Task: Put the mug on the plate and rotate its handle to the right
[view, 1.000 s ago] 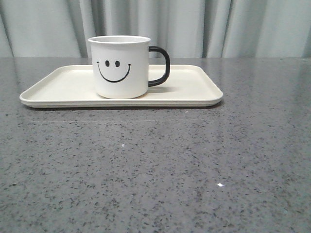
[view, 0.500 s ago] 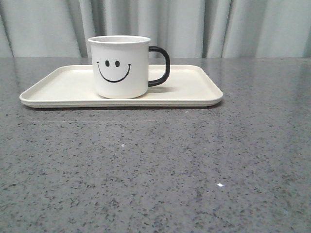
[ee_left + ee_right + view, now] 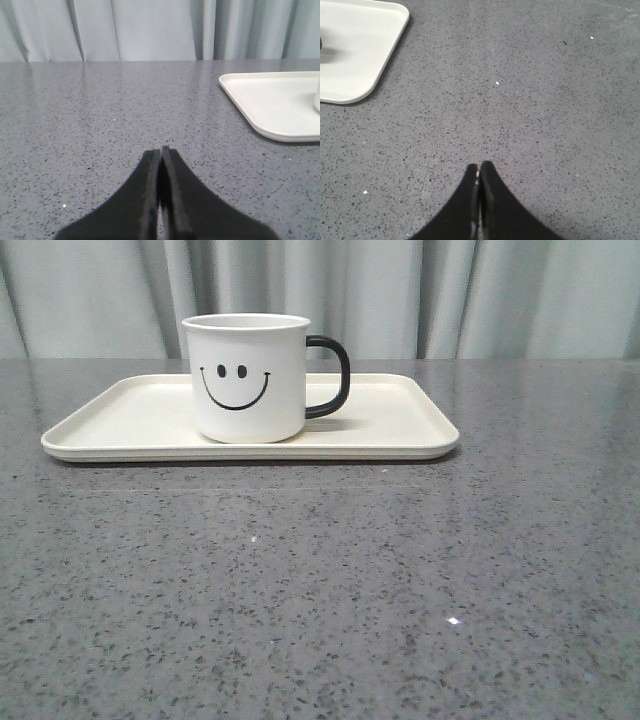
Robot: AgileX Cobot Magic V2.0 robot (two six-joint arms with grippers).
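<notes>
The white mug (image 3: pixel 246 380) with a black smiley face stands upright on the cream plate (image 3: pixel 400 425), a little left of its middle. Its black handle (image 3: pixel 332 376) points to the right in the front view. Neither gripper shows in the front view. In the left wrist view my left gripper (image 3: pixel 161 150) is shut with nothing between its fingers, over bare table well away from the plate (image 3: pixel 272 97); a sliver of the mug (image 3: pixel 317 95) shows at the frame edge. My right gripper (image 3: pixel 479 166) is also shut and empty, apart from the plate's corner (image 3: pixel 365 50).
The grey speckled table (image 3: pixel 320 580) stretches in front of and around the plate. Pale curtains (image 3: pixel 420 290) hang behind the table's far edge.
</notes>
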